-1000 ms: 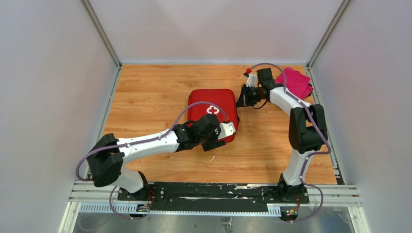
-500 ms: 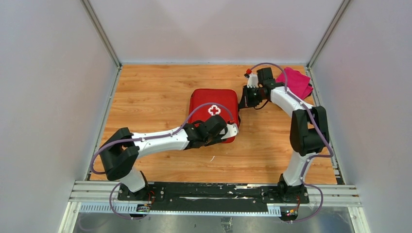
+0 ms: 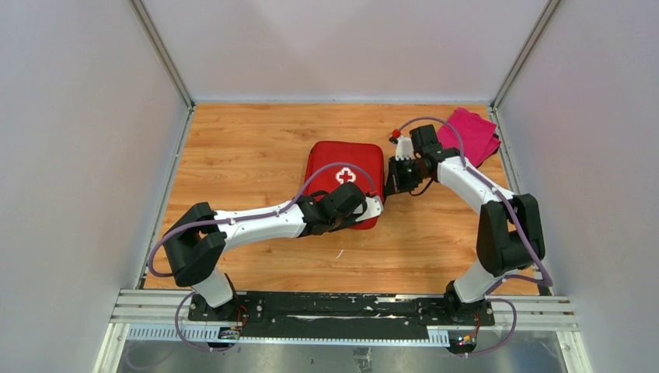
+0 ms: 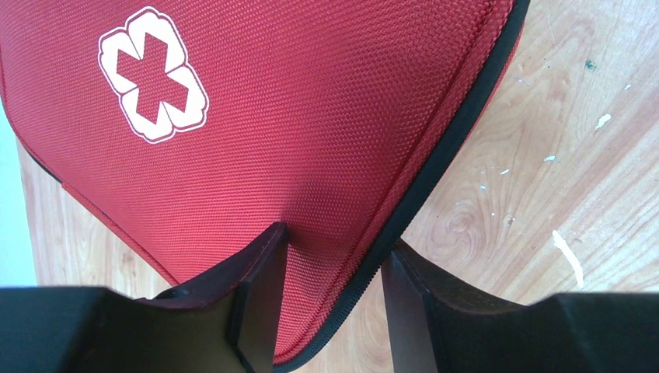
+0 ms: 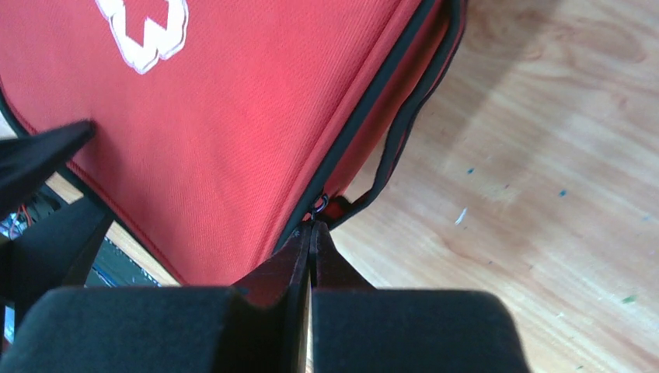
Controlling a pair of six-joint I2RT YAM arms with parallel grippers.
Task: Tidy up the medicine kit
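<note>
My right gripper (image 5: 311,230) pinches the zipper pull (image 5: 319,204); open track (image 5: 391,144) runs upper right. Left gripper (image 4: 330,260) clamps medicine kit (image 4: 311,116) corner (anchor, I judge).

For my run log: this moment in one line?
left gripper: clamps medicine kit corner | right gripper: pinches zipper pull | state: partly unzipped
</note>
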